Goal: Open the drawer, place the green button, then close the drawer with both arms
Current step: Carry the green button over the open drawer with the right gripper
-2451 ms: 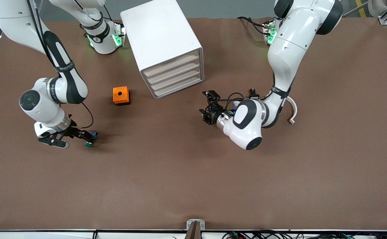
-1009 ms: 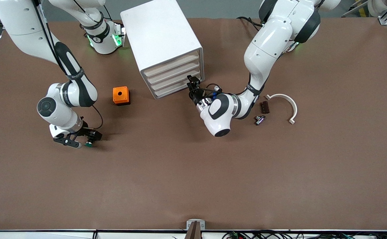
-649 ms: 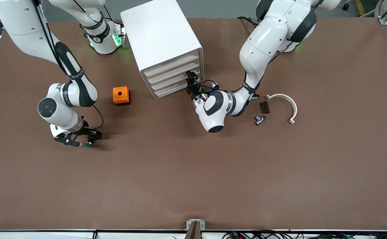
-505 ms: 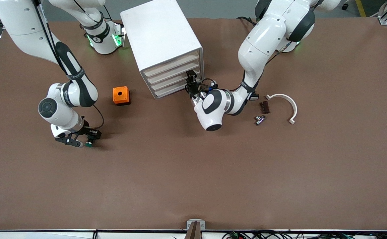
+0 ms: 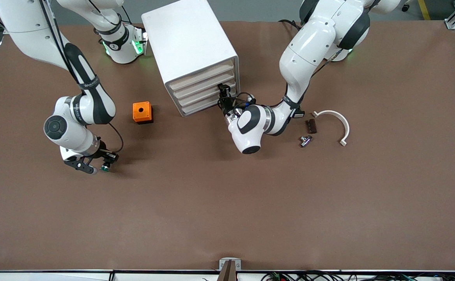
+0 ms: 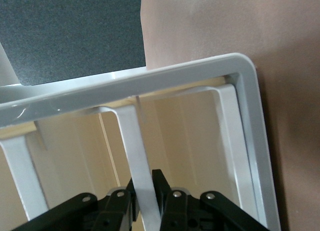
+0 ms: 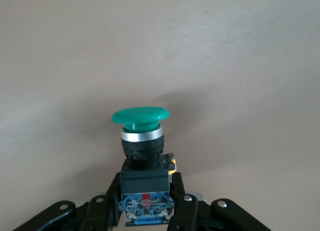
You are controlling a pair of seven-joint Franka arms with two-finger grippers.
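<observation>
The white cabinet [image 5: 190,43] stands at the robots' end of the table with all four drawers shut. My left gripper [image 5: 225,93] is at the front of its lower drawers, at the end toward the left arm. In the left wrist view the gripper [image 6: 145,185] is shut on a white drawer lip [image 6: 134,141]; I cannot tell if it is the lowest drawer's. My right gripper [image 5: 104,162] is low over the table toward the right arm's end and is shut on the button [image 5: 104,168]. In the right wrist view the gripper [image 7: 145,190] grips its black-blue body, and the green cap [image 7: 140,116] points away.
An orange cube with a hole [image 5: 142,112] sits between the cabinet and the right gripper. Toward the left arm's end lie a white curved bracket [image 5: 335,119], a small dark brown part [image 5: 310,125] and a small metal part [image 5: 304,140].
My left arm has swung from the open table to the cabinet front and its gripper now holds a drawer lip. My right gripper has shifted slightly, and now holds the button.
</observation>
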